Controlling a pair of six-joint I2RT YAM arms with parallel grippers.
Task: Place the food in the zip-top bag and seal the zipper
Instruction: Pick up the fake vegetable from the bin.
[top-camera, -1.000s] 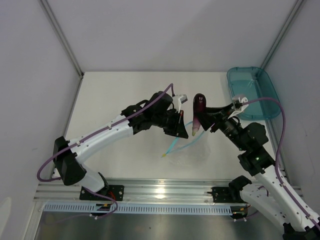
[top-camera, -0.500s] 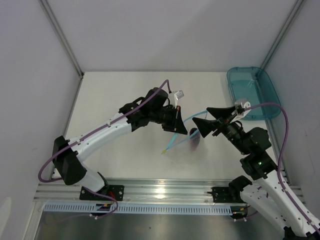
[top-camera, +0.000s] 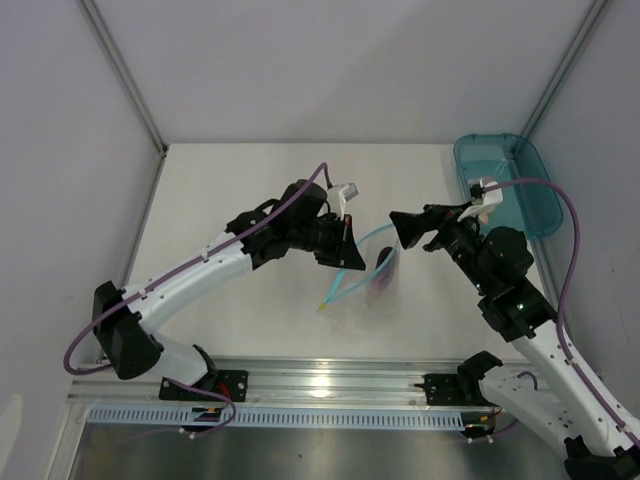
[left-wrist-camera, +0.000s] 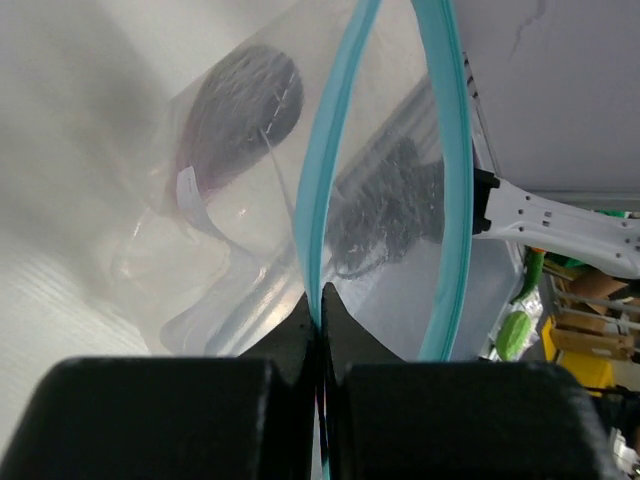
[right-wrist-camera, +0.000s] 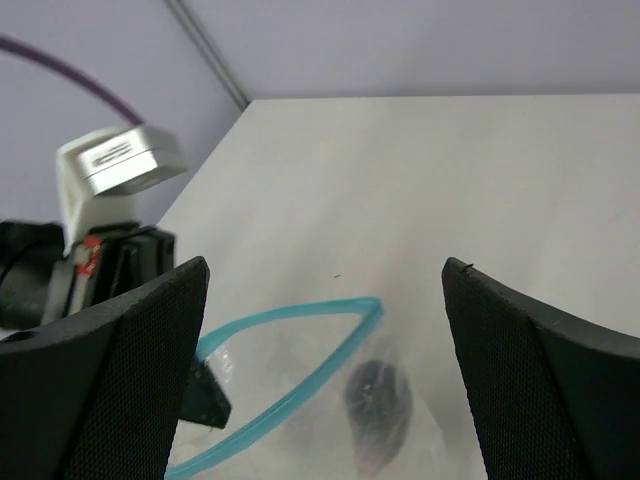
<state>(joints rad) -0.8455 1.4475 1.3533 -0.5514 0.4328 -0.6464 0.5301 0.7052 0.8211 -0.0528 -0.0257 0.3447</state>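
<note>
left fingers (left-wrist-camera: 322, 300) clamped tight on the zipper (left-wrist-camera: 318, 190), propping the mouth of the bag (top-camera: 372, 290) agape well above the desk (top-camera: 230, 190). purple piece (right-wrist-camera: 378, 402) lies inside, low down. right fingers (top-camera: 428, 226) spread wide, empty, just over the mouth. loading step, i reckon. no other food in sight, so next looks like pinching that strip and running it shut.

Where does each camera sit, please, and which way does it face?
Top external: above and behind, looking down on the table; both arms show.
Left wrist: looks along the left gripper's shut fingers, pinching the zipper.
Right wrist: looks down between the right gripper's open fingers into the zip-top bag.
Shared: both wrist views show the purple food inside the bag.
</note>
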